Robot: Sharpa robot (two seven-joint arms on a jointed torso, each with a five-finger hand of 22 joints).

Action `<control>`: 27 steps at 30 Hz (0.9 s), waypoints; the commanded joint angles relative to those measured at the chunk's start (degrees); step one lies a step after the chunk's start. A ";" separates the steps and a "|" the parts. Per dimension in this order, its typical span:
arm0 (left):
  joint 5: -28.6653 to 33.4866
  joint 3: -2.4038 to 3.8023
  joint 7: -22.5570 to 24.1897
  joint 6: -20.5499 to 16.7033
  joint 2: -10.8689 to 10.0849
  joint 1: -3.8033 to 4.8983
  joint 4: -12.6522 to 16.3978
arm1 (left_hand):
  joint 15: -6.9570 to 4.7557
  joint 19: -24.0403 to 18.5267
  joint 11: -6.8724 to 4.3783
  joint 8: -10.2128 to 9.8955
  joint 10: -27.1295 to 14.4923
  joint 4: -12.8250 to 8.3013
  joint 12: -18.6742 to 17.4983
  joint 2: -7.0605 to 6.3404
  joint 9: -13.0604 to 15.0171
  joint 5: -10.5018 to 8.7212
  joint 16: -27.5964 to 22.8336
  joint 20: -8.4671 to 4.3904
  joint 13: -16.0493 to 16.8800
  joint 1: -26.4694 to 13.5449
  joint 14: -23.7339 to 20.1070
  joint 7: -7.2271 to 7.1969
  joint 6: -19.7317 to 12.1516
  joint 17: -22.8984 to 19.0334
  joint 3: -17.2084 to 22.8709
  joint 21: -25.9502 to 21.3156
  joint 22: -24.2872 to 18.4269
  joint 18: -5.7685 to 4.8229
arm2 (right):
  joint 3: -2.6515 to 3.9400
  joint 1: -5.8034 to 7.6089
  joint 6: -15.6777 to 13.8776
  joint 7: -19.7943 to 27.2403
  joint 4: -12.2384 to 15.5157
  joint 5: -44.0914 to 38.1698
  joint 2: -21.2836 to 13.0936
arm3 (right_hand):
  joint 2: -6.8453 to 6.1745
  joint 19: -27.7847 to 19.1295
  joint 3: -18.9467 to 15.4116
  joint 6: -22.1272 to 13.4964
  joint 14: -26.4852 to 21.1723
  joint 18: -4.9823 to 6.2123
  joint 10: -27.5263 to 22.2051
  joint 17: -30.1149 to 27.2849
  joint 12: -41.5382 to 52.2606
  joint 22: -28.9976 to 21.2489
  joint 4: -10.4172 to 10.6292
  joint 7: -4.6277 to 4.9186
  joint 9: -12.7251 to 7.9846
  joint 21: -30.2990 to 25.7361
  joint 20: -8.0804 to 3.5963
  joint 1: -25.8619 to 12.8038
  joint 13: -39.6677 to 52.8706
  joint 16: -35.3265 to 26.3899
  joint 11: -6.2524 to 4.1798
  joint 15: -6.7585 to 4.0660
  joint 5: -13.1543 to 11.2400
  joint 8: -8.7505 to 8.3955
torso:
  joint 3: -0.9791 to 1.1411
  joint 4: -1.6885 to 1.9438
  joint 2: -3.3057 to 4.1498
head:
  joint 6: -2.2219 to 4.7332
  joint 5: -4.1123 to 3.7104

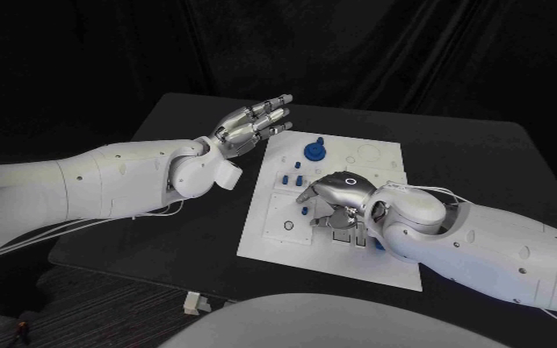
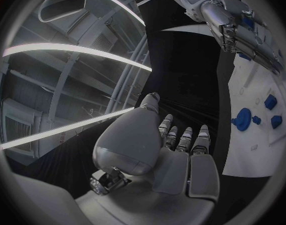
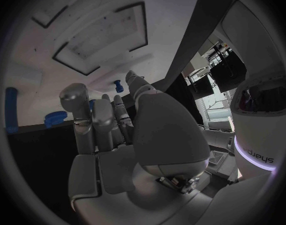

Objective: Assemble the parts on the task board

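Observation:
The white task board [image 1: 383, 159] lies in the middle of the black table. A round blue part [image 1: 315, 152] stands near its far edge, and small blue parts [image 1: 284, 179] sit left of my right hand. My right hand [image 1: 338, 189] is low over the board's middle, fingers curled down toward it. In the right wrist view a small blue peg [image 3: 118, 86] sits by the fingertips [image 3: 133, 80]; whether it is held is unclear. My left hand [image 1: 251, 126] hovers flat beyond the board's far left corner, fingers straight and apart, holding nothing. The left wrist view shows the left hand [image 2: 177, 145] beside the round blue part [image 2: 243, 119].
Recessed frames [image 3: 99, 35] are set in the board on the near side of the right hand. A small white object [image 1: 193, 303] lies off the table's near edge at the left. Bare black table [image 1: 197, 122] surrounds the board.

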 commanded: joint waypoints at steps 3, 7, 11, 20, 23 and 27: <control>0.24 0.05 0.49 0.75 -0.24 -0.14 0.04 | 0.39 0.00 0.39 0.24 -0.08 -0.33 0.14 0.31 0.06 0.31 0.23 0.35 0.04 0.06 0.04 0.10 0.24 0.07 0.11 0.25 0.09 0.89 | 0.08 2.87 -5.48 1.71 2.74 1.49 -3.48 | 0.59 0.48 -0.42 1.03 0.16 0.81 0.57 0.87 2.53 5.49 2.17 0.86 0.10 1.15 0.32 1.43 0.31 0.87 -0.09 0.30 0.29 0.93 | 0.02 0.03 -0.02 | -0.01 -0.06; 0.24 0.05 0.47 0.64 -0.33 -0.16 -0.01 | 0.40 0.03 0.39 0.24 -0.07 -0.34 0.17 0.32 0.06 0.31 0.24 0.36 0.05 0.06 0.05 0.10 0.26 0.07 0.11 0.27 0.15 0.89 | 0.08 7.07 -4.80 0.11 5.29 2.33 -7.37 | 1.61 1.34 -0.39 4.67 0.89 0.58 2.61 1.88 5.23 5.92 2.52 2.40 0.70 2.81 0.35 2.10 0.33 1.65 -0.31 0.27 1.37 2.54 | 0.03 0.01 -0.05 | -0.01 -0.37; 0.24 0.05 0.48 0.51 -0.29 -0.17 -0.08 | 0.40 0.03 0.39 0.24 -0.07 -0.34 0.17 0.32 0.06 0.31 0.24 0.36 0.05 0.06 0.05 0.10 0.26 0.07 0.11 0.27 0.15 0.89 | 0.08 10.33 -0.61 -3.10 6.40 2.63 -10.23 | 1.40 1.01 -0.78 2.99 0.50 0.76 0.41 0.87 4.48 5.64 2.65 1.34 0.16 1.75 0.30 1.81 -0.31 1.13 -0.23 0.17 1.42 1.37 | 0.01 -0.02 -0.07 | -0.01 -0.81; 0.24 0.05 0.44 0.35 -0.30 -0.20 0.08 | 0.45 0.08 0.43 0.30 -0.06 -0.38 0.25 0.32 0.08 0.37 0.28 0.42 0.07 0.02 0.08 0.13 0.41 0.09 0.10 0.30 0.26 0.90 | 0.06 11.23 5.02 -6.35 4.28 2.83 -12.66 | 0.27 0.13 -1.48 1.07 -0.33 0.86 -3.25 -0.30 3.95 5.22 4.25 0.64 -0.62 -0.11 0.87 2.10 -0.29 0.57 0.88 1.16 0.56 0.31 | -0.14 0.01 -0.18 | -0.01 -1.67; 0.24 0.05 0.51 0.29 -0.33 -0.22 0.06 | 0.47 0.09 0.45 0.31 -0.06 -0.40 0.25 0.33 0.07 0.42 0.28 0.45 0.07 0.00 0.08 0.14 0.40 0.09 0.09 0.30 0.24 0.91 | 0.06 10.27 5.35 -6.21 3.14 2.78 -12.48 | 0.41 0.79 -1.51 1.59 0.26 0.73 -1.73 0.74 4.96 5.59 5.07 0.45 -0.63 1.32 1.11 2.25 -0.15 1.31 0.78 1.20 0.33 0.50 | -0.15 -0.06 -0.24 | -0.01 -1.58; 0.24 0.05 0.44 0.36 -0.30 -0.25 0.05 | 0.48 0.11 0.46 0.31 -0.06 -0.41 0.25 0.34 0.07 0.46 0.29 0.46 0.07 -0.01 0.08 0.15 0.36 0.09 0.09 0.31 0.27 0.91 | 0.06 8.79 5.79 -5.82 1.53 2.43 -11.67 | 0.81 1.15 -1.49 1.73 0.57 0.76 0.01 0.95 5.77 5.71 5.21 -0.16 -0.73 1.80 0.98 2.46 -0.20 1.56 0.37 0.88 0.34 0.47 | -0.05 0.03 -0.09 | -0.01 -1.61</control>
